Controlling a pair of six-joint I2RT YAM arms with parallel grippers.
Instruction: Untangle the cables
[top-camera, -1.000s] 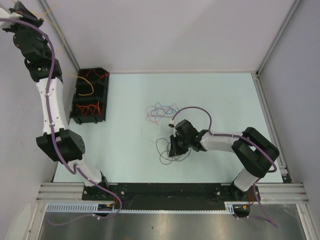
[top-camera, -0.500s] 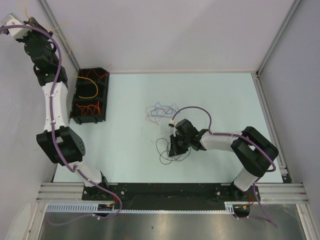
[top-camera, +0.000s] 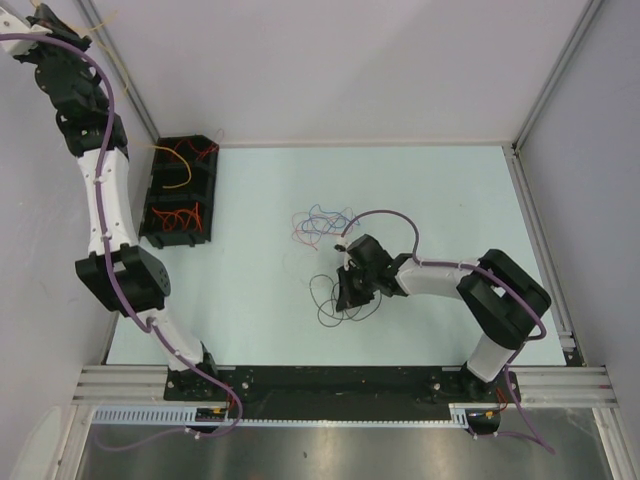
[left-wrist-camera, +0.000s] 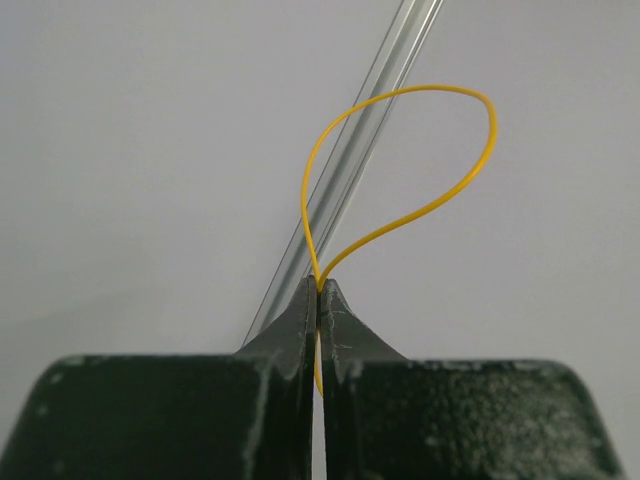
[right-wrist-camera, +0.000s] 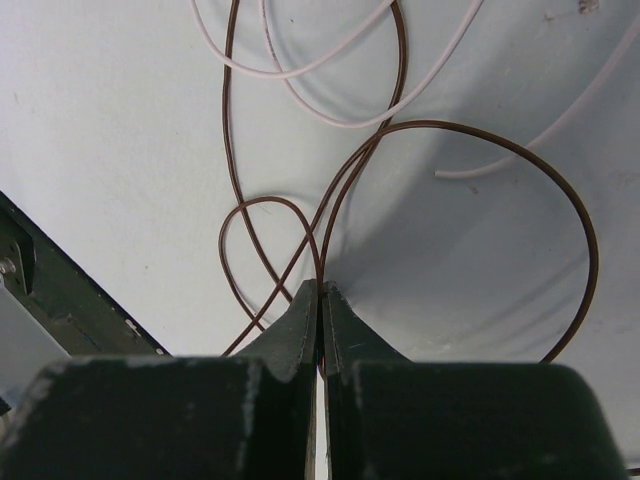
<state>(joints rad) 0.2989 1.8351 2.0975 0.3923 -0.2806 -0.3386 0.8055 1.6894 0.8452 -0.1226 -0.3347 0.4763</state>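
**Risks**
- The brown cable that you hold on the right crosses itself in a small loop just ahead of the jaws. It also runs among the pale cables. My judgement: a straight pull would tighten that loop into a knot or drag the pale strands along.
- The rest of the tangle, blue, red and pale, lies just above the right end effector near frame centre in the top view. A wide sweep could rake it back into the brown loops.
- The yellow cable is hair-thin and caught only at the jaw tips. A jerk could slip it free.
- It hangs at the far upper left of the top view, off the bench. If it drops there it may miss the black tray.

**End effectors**
- The left end effector has its jaws pressed together, pinching the yellow cable. The cable loops out above the tips in clear air and touches nothing else that I can see.
- The right end effector has its jaws pressed together, pinching the brown cable low over the bench. I cannot tell whether its tips touch the bench surface.

**Cables**
- Some orange and red ones lie in the tray at upper left.
- The others lie at mid-bench.
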